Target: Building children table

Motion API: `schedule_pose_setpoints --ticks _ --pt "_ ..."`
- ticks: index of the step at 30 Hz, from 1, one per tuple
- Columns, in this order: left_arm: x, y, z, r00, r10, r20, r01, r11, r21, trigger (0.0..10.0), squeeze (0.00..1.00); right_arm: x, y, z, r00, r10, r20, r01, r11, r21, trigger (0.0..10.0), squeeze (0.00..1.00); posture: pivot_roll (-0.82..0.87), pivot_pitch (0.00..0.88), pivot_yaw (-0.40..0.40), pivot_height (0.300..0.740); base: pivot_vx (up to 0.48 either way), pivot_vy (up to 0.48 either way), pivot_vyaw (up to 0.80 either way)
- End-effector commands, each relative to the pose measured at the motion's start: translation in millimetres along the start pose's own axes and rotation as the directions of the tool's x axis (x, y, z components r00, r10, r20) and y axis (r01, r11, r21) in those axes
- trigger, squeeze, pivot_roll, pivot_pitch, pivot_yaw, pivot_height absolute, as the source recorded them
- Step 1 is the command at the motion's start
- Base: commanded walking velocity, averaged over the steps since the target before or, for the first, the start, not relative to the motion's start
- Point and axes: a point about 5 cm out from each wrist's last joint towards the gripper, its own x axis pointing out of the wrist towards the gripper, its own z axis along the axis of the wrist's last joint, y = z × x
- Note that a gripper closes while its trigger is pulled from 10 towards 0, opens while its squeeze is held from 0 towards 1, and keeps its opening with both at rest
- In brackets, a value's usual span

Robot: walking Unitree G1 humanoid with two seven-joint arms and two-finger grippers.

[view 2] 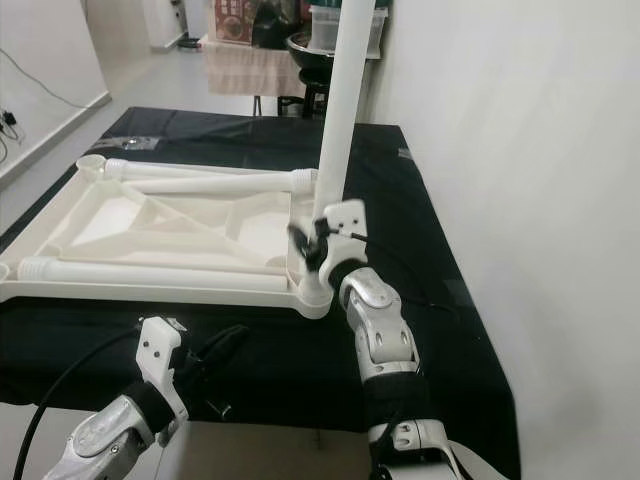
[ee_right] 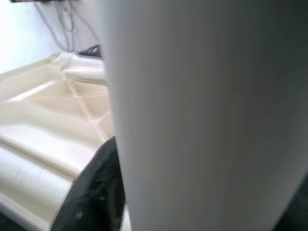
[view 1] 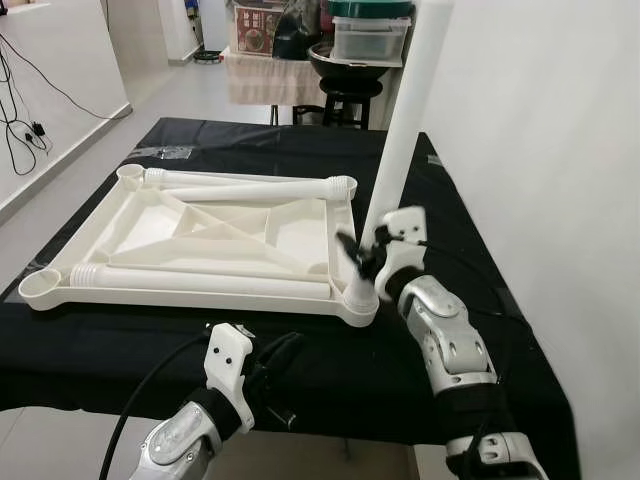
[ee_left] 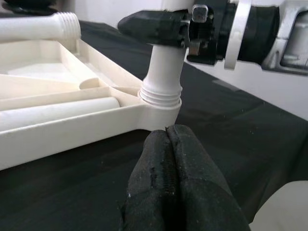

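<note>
White plastic, the upturned tabletop (view 1: pixel 215 225) lies on the black cloth (view 1: pixel 460 250) of the work table, three loose legs (view 1: pixel 200 282) resting inside it. My right gripper (view 1: pixel 362 262) pinches an upright leg (view 1: pixel 400 150) standing in the near right corner socket (view 1: pixel 358 300). My left gripper (ee_left: pixel 168 183) hovers just before that socket, fingers pressed together, empty.

A lived-in home room, by its plain white walls (view 1: pixel 530 120) and pale tiled floor (view 1: pixel 150 100). Black power cables (view 1: pixel 25 125) trail down the left wall to a plug. Beyond the far edge of the black-draped worktable (view 1: pixel 300 150) stands a black round stool (view 1: pixel 345 100) carrying a dark bowl and clear plastic storage boxes (view 1: pixel 370 38), beside a cloth-covered stand (view 1: pixel 265 78).
</note>
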Motion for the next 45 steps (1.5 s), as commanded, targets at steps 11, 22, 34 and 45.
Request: schedule_pose_setpoints --ticks 11,22,34,45 --pt "1.2 -1.1 -2 1.000 -0.005 -0.007 0.005 1.000 -0.003 10.0 0.00 -2.0 11.3 37 0.865 0.501 0.032 -0.491 0.858 -0.151 10.0 0.00 0.06 0.016 -0.069 0.740 0.000 0.000 0.00" --pt "0.6 -1.4 -4 1.000 -0.007 -0.016 0.007 1.000 -0.001 10.0 0.00 -0.3 -12.3 30 0.780 0.626 -0.011 -0.625 0.778 -0.065 10.0 0.00 0.07 0.009 -0.065 0.740 0.000 0.000 0.00" --pt "0.6 -1.4 -3 1.000 -0.009 -0.016 0.009 1.000 -0.004 10.0 0.00 -8.3 -24.8 27 0.799 0.601 0.007 -0.600 0.798 -0.055 0.0 0.00 0.06 0.018 -0.054 0.740 0.000 0.000 0.00" --pt "-3.1 1.4 -1 1.000 -0.008 -0.015 0.007 1.000 -0.006 10.0 0.00 -22.4 -4.1 -25 0.967 -0.245 -0.077 0.247 0.969 0.024 0.0 0.00 0.06 0.041 -0.054 0.740 0.000 0.000 0.00"
